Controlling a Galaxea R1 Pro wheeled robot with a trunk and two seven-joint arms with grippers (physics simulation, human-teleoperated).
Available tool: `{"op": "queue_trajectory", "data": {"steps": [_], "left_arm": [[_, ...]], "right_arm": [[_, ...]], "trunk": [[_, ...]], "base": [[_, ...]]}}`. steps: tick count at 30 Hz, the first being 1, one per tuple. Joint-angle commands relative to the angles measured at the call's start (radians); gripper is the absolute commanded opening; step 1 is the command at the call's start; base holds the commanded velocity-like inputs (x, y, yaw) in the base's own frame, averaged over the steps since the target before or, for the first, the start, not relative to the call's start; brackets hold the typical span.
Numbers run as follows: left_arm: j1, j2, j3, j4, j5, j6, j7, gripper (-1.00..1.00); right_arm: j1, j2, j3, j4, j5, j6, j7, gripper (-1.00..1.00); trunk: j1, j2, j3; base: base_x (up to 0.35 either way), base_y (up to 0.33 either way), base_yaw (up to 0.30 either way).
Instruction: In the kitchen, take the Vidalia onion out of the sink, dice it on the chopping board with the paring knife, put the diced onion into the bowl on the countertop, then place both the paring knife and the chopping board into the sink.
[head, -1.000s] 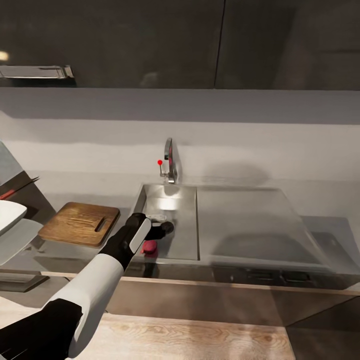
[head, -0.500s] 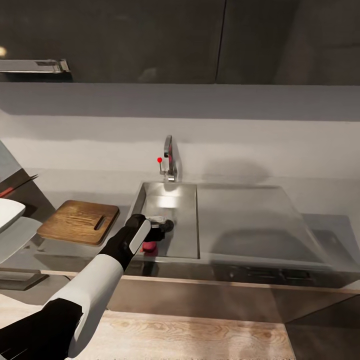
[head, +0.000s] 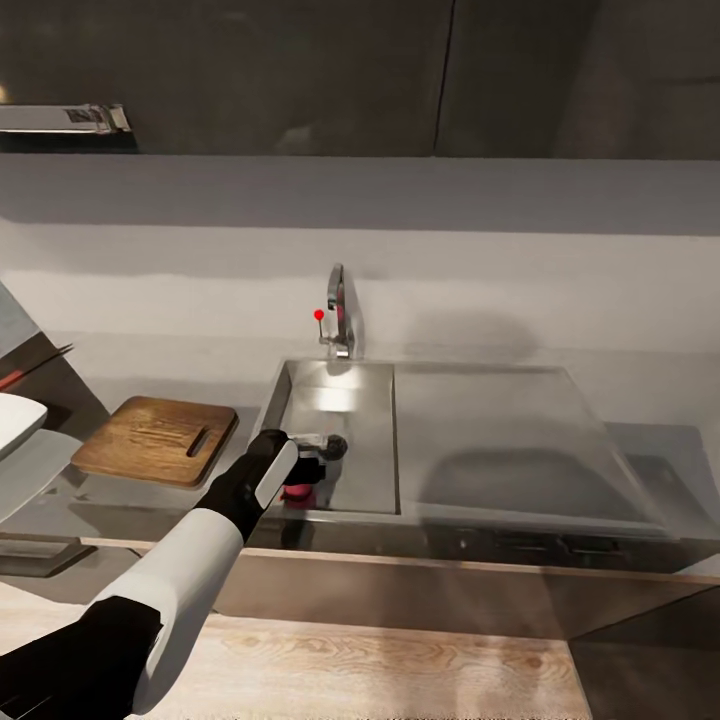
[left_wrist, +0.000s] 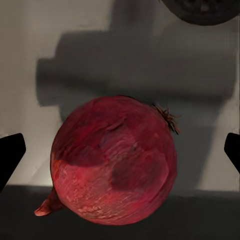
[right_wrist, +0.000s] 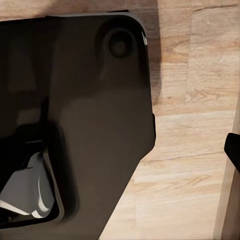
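Note:
A dark red Vidalia onion (head: 296, 492) lies in the sink (head: 276, 398), near its front wall and close to the round drain (left_wrist: 200, 10). My left gripper (head: 312, 468) hangs just above it. In the left wrist view the onion (left_wrist: 115, 160) sits between the wide-apart fingertips (left_wrist: 10, 155) of my left gripper (left_wrist: 121, 152), which is open and touches nothing. The chopping board (head: 155, 440) rests on the countertop (head: 655, 462) left of the sink. The bowl (head: 15, 420) and the paring knife (head: 30, 368) show at the far left edge. One black fingertip (right_wrist: 233, 150) of my right gripper shows at the edge of the right wrist view, over wooden floor.
A chrome tap (head: 340, 310) with a red-tipped lever stands behind the basin. The flat drainboard (head: 500, 430) lies to the right of it. Dark wall cabinets (head: 300, 70) hang above. My own dark base (right_wrist: 90, 115) shows in the right wrist view.
The whole head view has shifted slightly, so the camera moved. My left gripper stays over the onion in the sink, moving down closer to it.

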Motion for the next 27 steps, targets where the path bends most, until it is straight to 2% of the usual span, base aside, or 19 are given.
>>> {"op": "queue_trajectory", "data": {"steps": [1,10,24,25,27], "left_arm": [[-0.001,0.001,-0.003,0.007,0.01,0.002,0.009,1.0],[-0.001,-0.001,-0.006,0.025,0.009,0.002,0.009,1.0],[-0.001,0.0,-0.005,0.031,0.007,0.001,0.009,1.0],[-0.001,0.0,-0.005,0.031,0.007,0.001,0.01,-1.0],[-0.001,0.0,-0.005,0.031,0.006,0.001,0.01,-1.0]], "right_arm": [[0.0,0.0,-0.007,0.0,0.011,-0.002,-0.005,1.0],[-0.001,0.002,-0.007,0.0,0.011,-0.002,-0.005,1.0],[-0.001,0.003,-0.006,0.0,0.011,-0.002,-0.005,1.0],[-0.001,0.003,-0.006,0.0,0.011,-0.002,-0.005,1.0],[0.0,0.003,-0.006,0.0,0.011,-0.002,-0.005,1.0]], "trunk": [[0.0,-0.001,-0.003],[0.0,-0.001,-0.012],[0.0,-0.001,-0.013],[0.0,-0.001,-0.013],[0.0,-0.001,-0.013]], "base": [[0.0,0.0,0.0],[0.0,0.0,0.0],[0.0,0.0,0.0],[0.0,0.0,0.0],[0.0,0.0,0.0]]}}
